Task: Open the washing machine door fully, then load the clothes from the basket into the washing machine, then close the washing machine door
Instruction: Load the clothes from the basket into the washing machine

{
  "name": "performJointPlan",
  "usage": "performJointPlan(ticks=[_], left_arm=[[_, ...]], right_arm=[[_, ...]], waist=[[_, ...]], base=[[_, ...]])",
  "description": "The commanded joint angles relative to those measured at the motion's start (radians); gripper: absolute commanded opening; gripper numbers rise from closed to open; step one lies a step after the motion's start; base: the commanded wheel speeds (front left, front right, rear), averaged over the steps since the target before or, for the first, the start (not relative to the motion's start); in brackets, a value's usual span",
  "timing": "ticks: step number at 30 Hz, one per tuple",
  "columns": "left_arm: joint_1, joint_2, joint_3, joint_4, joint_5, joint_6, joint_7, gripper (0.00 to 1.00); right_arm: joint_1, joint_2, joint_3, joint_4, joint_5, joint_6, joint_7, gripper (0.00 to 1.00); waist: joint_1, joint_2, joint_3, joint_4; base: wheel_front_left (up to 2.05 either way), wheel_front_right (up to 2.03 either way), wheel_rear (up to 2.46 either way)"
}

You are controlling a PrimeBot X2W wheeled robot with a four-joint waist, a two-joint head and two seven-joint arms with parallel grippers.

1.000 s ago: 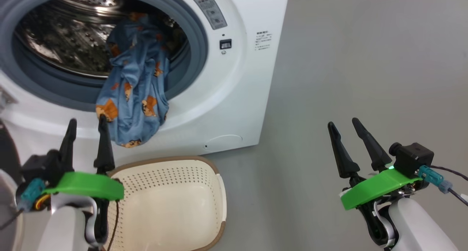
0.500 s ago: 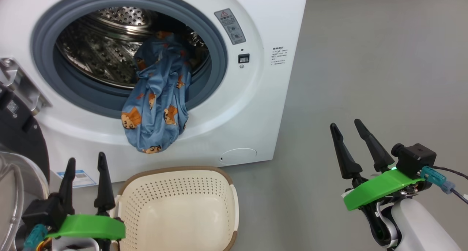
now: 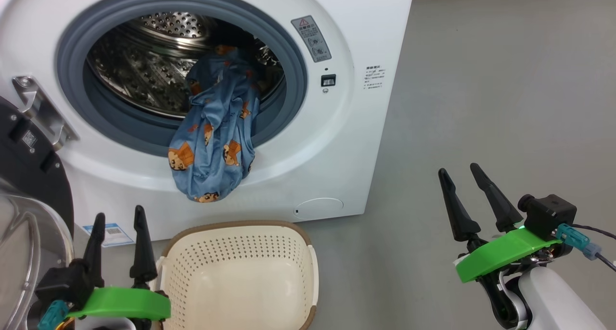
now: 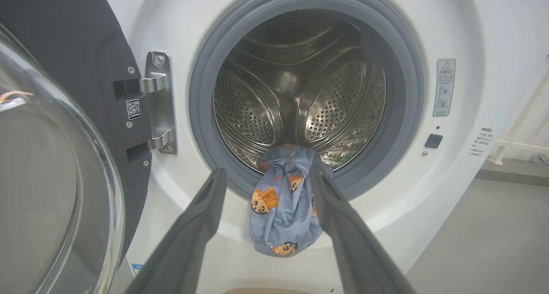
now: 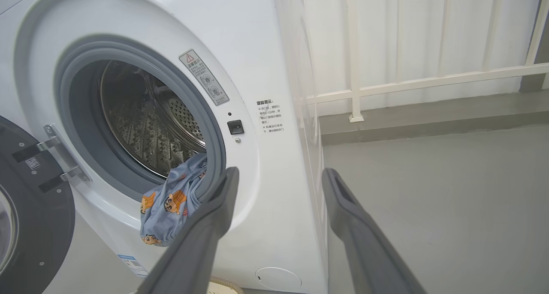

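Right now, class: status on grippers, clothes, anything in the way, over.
Left gripper, right gripper open, empty. Clothes half in drum, hanging over grey seal; basket looks empty. Washing machine door open; overhang would likely block closing.

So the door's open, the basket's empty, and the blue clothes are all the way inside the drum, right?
Not fully: the head view shows the clothes draped over the grey seal, hanging outside. Open door and empty basket: correct.
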Motion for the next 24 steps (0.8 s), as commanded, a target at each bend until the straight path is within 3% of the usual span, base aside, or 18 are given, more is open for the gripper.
performJointPlan(ticks=[1,24], left_arm=[[-0.004,0.016,0.029,-0.03,0.01,0.002,-0.006,1.0],[-0.015,0.009,0.009,0.019,-0.028,-0.012,0.03,1.0]], right_arm=[[0.0,-0.007,0.013,-0.023,-0.003,0.006,-0.008,1.0],[-0.012,-0.006,0.019,-0.027,-0.005,0.006,-0.008,1.0]], waist=[[0.0,0.0,0.002,-0.002],[0.0,0.0,0.023,-0.033]], base=[[0.0,0.0,0.0],[0.0,0.0,0.0]])
